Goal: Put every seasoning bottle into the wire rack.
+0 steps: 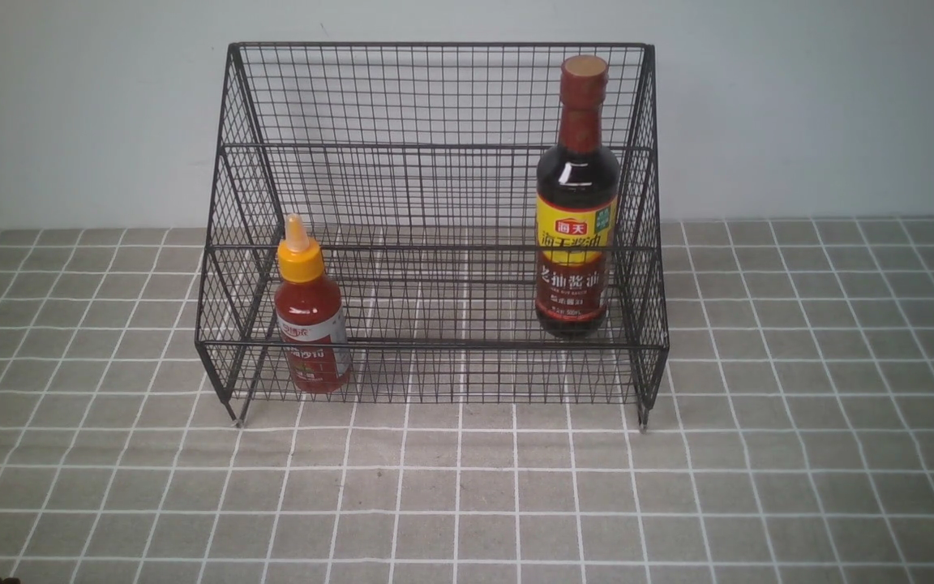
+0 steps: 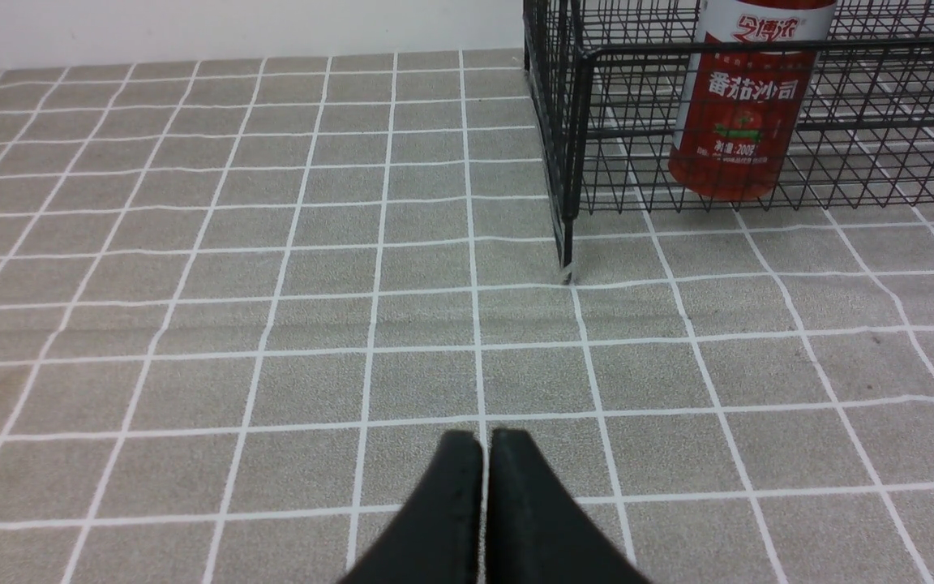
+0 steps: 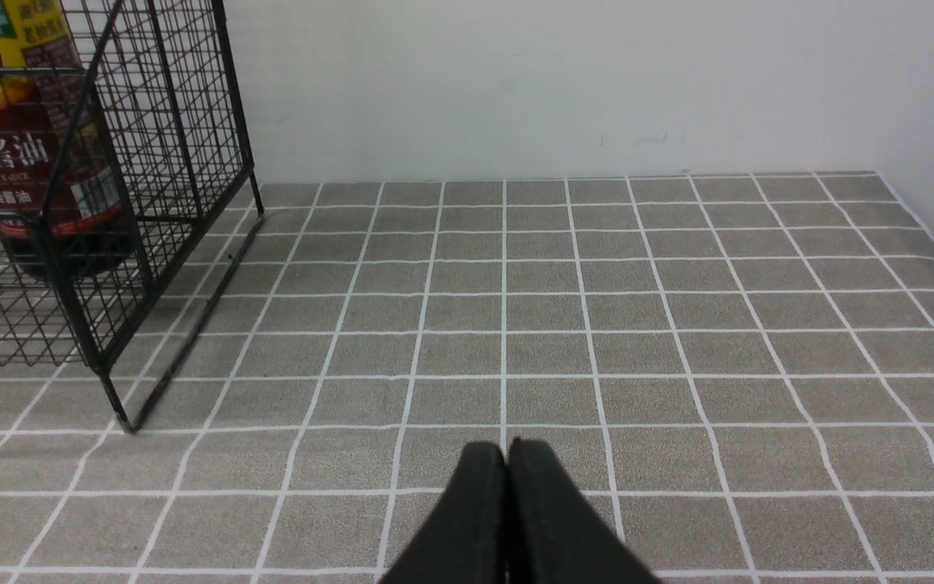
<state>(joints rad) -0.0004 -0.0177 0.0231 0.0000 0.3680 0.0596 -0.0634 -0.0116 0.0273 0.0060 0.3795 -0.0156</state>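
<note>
Front view: both bottles (image 1: 312, 320) (image 1: 576, 203) stand at the rack's (image 1: 434, 195) side edges, center frame; both arms' fingers (image 2: 483, 454) (image 3: 506, 462) closed, empty.

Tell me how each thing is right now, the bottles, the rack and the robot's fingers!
Small red sauce squeeze bottle with yellow nozzle cap: upright, capped, inside the rack's lowest tier, left end.
Tall dark soy-sauce bottle with brown cap: upright, capped, inside the rack, right end.
Large black wire-mesh rack: standing on its legs on the tiled cloth.
Left gripper: fingers shut, empty.
Right gripper: fingers shut, empty.
</note>
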